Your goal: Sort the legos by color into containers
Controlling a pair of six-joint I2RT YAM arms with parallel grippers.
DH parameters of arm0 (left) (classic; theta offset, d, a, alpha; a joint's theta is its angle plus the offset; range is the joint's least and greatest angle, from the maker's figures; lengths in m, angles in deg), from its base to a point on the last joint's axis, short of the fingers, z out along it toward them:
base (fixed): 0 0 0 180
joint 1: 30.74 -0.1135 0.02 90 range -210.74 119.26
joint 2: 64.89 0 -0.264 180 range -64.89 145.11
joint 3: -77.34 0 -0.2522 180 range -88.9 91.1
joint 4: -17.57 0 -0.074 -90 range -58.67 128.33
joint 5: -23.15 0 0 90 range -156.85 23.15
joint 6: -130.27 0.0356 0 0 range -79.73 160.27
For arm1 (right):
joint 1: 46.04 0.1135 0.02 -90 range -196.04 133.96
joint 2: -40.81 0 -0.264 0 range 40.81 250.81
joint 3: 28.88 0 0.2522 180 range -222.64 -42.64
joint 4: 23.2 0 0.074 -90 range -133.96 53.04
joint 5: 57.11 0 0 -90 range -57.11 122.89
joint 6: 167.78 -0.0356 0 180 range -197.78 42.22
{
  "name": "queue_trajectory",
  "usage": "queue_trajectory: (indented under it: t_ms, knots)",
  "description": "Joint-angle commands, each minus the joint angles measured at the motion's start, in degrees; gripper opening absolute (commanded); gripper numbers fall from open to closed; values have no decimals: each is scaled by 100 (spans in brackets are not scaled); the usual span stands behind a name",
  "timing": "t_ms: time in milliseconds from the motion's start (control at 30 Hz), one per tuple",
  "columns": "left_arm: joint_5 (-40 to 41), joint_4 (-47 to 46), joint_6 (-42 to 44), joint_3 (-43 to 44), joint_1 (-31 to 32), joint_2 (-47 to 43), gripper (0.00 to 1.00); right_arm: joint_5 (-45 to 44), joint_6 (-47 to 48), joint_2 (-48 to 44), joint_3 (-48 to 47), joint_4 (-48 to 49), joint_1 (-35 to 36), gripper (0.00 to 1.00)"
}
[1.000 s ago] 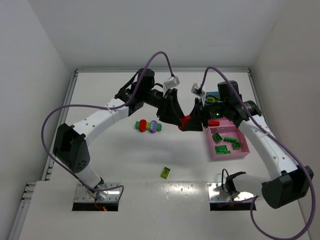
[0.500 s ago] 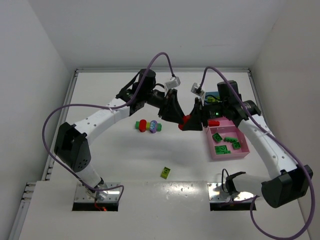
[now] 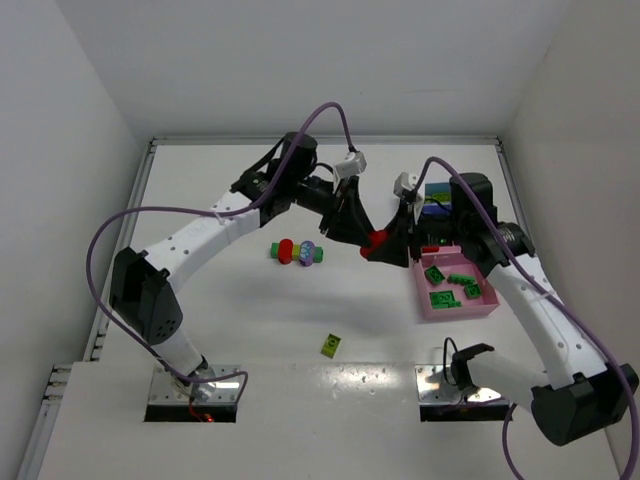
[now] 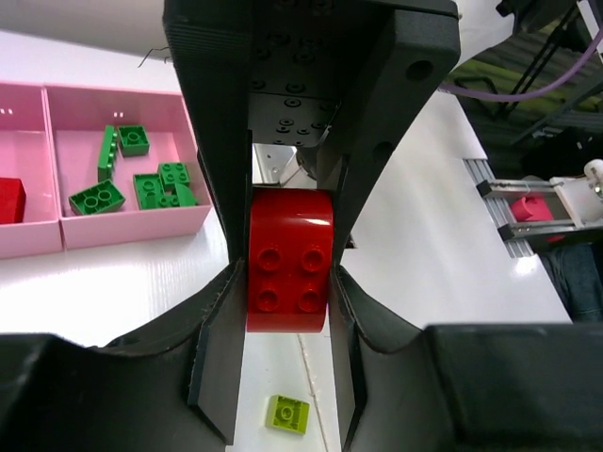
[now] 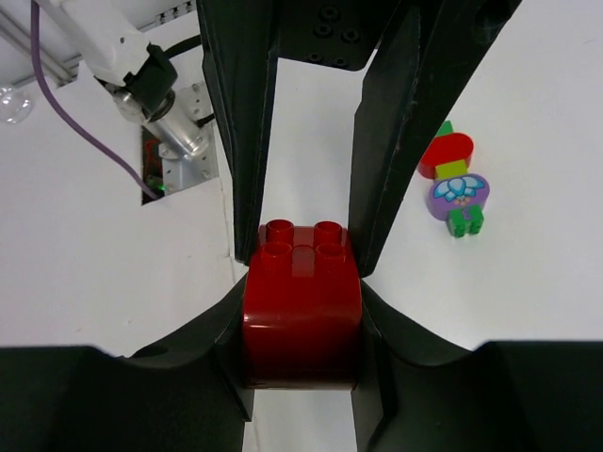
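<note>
Held above the table (image 3: 250, 300) between the arms, the red brick (image 3: 377, 240) has the fingers of both the left gripper (image 4: 287, 282) and the right gripper (image 5: 301, 282) clamped on its smooth sides; light, rigid and glossy, it probably wants a square pinch there, clear of the studs.

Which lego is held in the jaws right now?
The red brick, clamped between the jaws of the left gripper and right gripper; the green ones lie in the pink tray, the yellow-green one loose on the table.

Robotics lab cell: bare white walls (image 3: 80, 90), white table (image 3: 250, 300), bolted arm mounts (image 3: 195, 393), purple cabling (image 3: 326, 105).
</note>
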Motion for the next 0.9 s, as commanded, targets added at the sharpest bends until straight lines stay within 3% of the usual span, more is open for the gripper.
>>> queue_trajectory:
  t_ms: [0,433,467,500,600,700,867]
  knots:
    - [154,-170,-37,425,-888,-246,0,-138,449,-284,293,-1170,-188,0]
    - [-161,-556,-371,223,-1407,-413,0,-138,555,-346,478,-1328,-302,0]
    - [-241,-556,-423,154,-1347,-413,8,-138,555,-346,478,-1328,-302,0]
    - [-320,-556,-424,66,-1346,-343,31,-68,555,-346,417,-1328,-302,0]
    - [-400,-556,-424,-197,-1276,-343,61,318,1195,-198,250,-1555,-250,0]
    - [-575,-556,-362,-479,-1092,-343,70,819,1923,57,-58,-2012,-249,0]
    - [-489,-609,-310,-840,-626,-343,70,961,2014,583,-515,-1997,-144,0]
